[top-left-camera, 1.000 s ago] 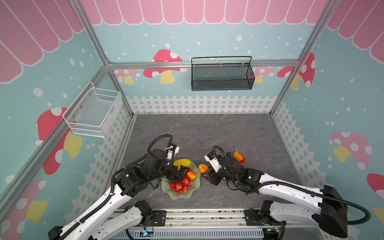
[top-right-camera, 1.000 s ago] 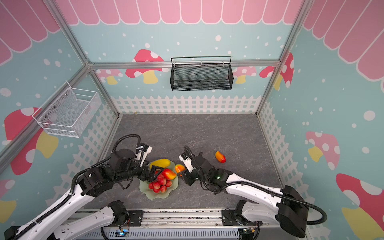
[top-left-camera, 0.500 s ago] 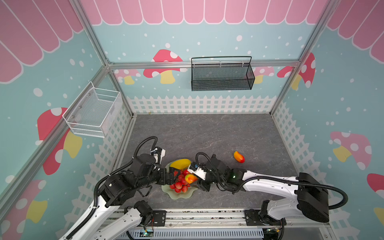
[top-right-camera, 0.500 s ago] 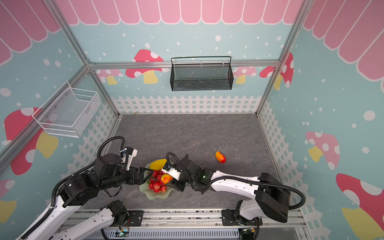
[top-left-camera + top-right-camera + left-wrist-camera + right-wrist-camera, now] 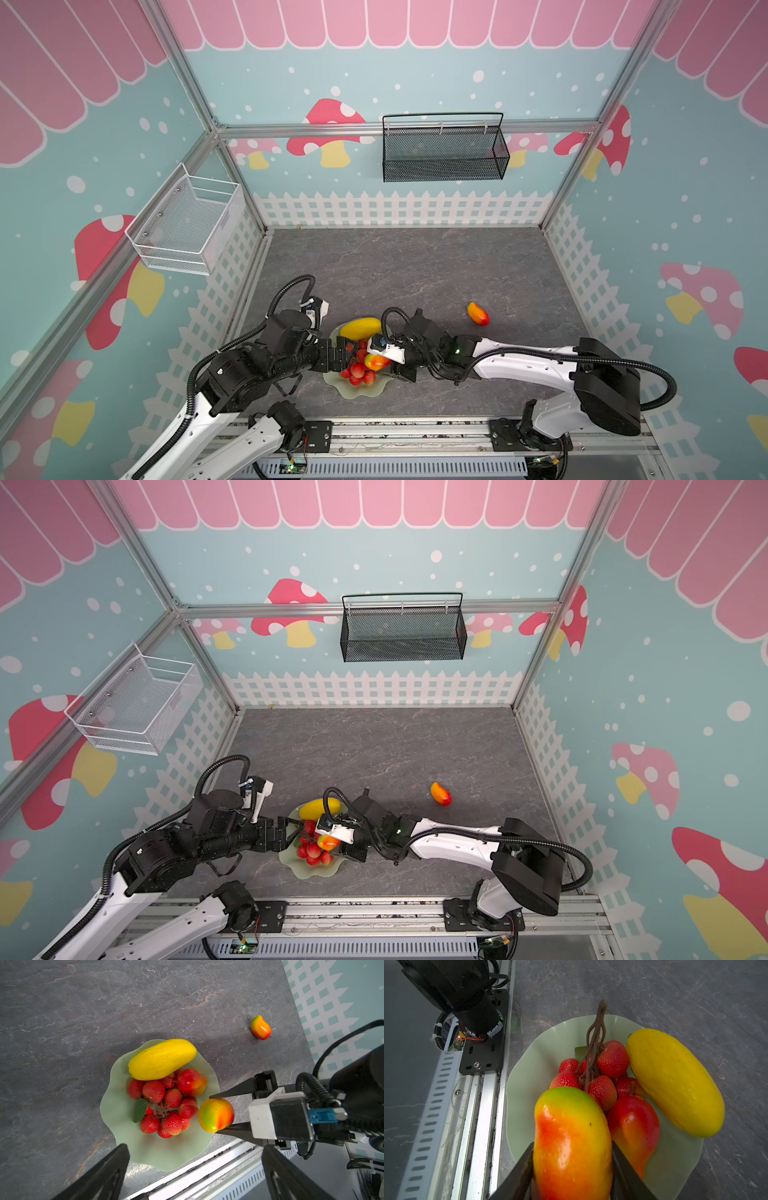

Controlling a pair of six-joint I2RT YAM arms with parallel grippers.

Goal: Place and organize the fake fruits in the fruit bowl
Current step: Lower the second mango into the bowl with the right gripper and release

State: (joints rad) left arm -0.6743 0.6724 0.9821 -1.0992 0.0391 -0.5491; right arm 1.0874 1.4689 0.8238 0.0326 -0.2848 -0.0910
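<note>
Right end effector [image 5: 572, 1142] clamps one mango-shaped fruit [image 5: 216, 1114] across its body, over the fruit bowl [image 5: 361, 390] rim at 3 o'clock. Left end effector [image 5: 193, 1147]: wide, empty. The fruit is probably light, rigid and slippery; grip its widest section.

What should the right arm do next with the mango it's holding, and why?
Probably lower the held mango onto the bare green patch of the fruit bowl beside the red berry bunch, before letting go. The right gripper is shut on it just above the bowl's rim, while the yellow fruit and another mango take up the back side.
</note>
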